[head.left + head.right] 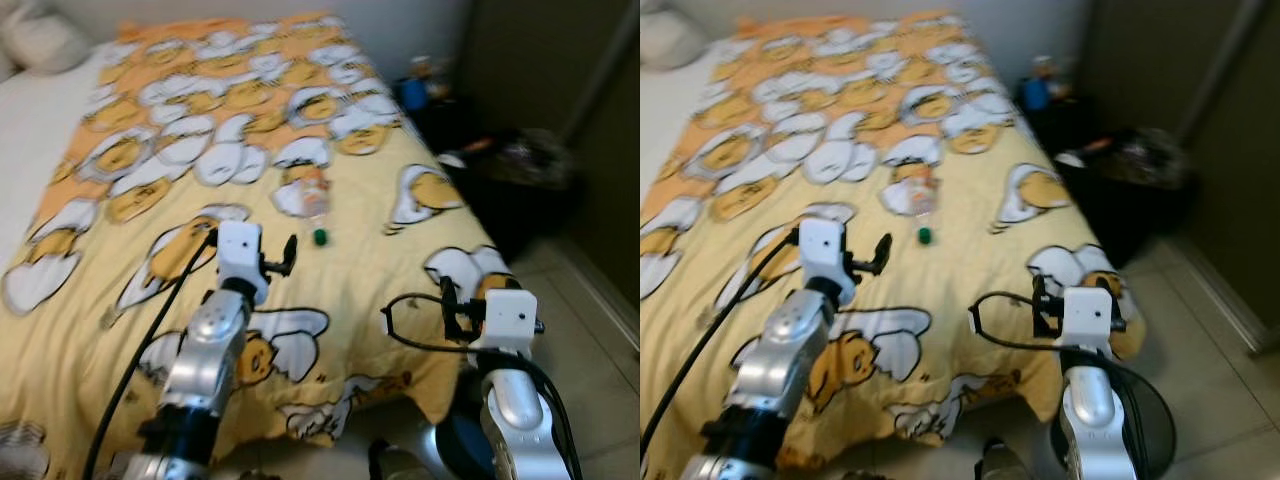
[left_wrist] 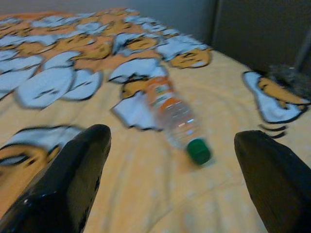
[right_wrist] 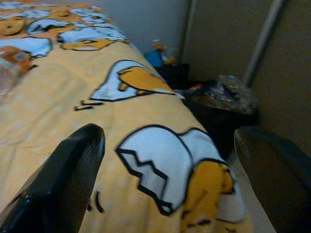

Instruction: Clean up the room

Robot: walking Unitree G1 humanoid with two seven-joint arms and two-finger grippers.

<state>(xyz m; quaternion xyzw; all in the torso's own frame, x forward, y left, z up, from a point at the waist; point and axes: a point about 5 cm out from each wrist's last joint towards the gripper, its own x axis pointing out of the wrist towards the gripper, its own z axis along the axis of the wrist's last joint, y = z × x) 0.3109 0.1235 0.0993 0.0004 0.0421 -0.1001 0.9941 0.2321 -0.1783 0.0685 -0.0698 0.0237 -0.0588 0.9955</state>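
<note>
Clear plastic bottle (image 1: 314,203) with orange label and green cap lay on its side on bed (image 1: 120,300), on yellow egg-print blanket (image 1: 970,330). Left gripper (image 2: 172,179) hovered near bottle, fingers spread wide, empty. Right gripper (image 3: 170,179) also spread, empty, at bed's corner. Dark bin (image 1: 1130,185) beside bed held crumpled rubbish; contents blurred.

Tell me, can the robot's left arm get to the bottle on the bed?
Probably yes. The left gripper is open, aimed at the bottle lying ahead on the blanket, with nothing between them.
</note>
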